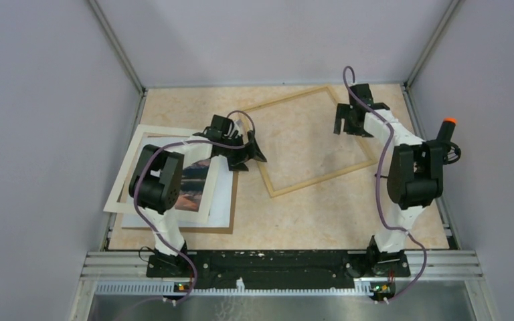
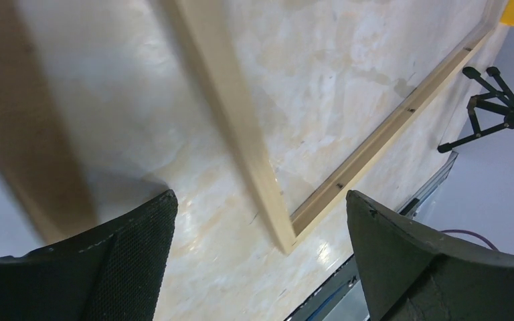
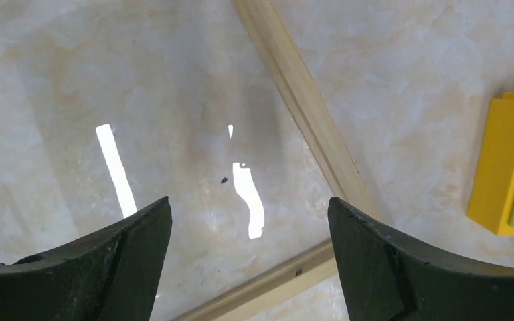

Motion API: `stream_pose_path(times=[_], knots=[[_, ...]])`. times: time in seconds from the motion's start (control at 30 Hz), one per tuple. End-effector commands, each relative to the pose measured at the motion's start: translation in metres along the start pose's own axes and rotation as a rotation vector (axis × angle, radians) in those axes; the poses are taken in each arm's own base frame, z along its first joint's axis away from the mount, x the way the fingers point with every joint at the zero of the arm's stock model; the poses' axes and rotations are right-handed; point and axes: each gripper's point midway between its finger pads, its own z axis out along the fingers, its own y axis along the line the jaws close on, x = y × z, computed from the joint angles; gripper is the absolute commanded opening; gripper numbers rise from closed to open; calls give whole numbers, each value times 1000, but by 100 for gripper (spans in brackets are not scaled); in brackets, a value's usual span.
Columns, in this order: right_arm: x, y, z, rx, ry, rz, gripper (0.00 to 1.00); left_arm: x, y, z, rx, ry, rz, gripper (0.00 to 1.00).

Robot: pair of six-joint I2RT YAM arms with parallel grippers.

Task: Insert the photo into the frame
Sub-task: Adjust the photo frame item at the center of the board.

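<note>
On marbled tabletop [image 1: 321,214], the photo [image 1: 195,190] sits half hidden (behind left arm [image 1: 157,179]).

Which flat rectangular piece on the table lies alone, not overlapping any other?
The light wood frame, centre-right; the white mat, photo and brown board overlap at left.

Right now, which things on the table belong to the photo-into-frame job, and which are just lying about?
Job: photo; frame; white mat, lying over the photo; brown backing board.
Lying about: yellow toy block.
</note>
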Motion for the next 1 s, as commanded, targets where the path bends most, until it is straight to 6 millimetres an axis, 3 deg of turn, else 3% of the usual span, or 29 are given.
stream_pose_path(times=[0.0,0.03,0.1,0.17,0.23,0.33,0.47,0.6,0.77,0.97], knots=[[-28,-19,-56,81,-88,-6,86,-2,5,-35,41,-30,78,98],[-28,-16,-60,65,-88,-9,86,1,6,-39,42,-21,77,98],[-29,9,-71,-40,-99,-39,86,1,10,-50,34,-38,70,98],[-21,61,-87,-209,-106,-99,85,-5,14,-67,24,-102,54,98],[0,126,-104,-377,-99,-176,84,-13,20,-82,7,-166,19,99],[47,204,-118,-507,-38,-279,81,-14,23,-92,43,-200,-46,97],[94,260,-114,-559,22,-350,71,-16,25,-93,96,-218,-117,94],[115,280,-108,-508,-2,-429,63,-19,40,-93,108,-235,-194,91],[136,281,-100,-488,19,-473,46,-23,45,-86,138,-229,-244,85],[156,288,-103,-505,25,-502,45,-29,43,-74,197,-208,-313,78]])
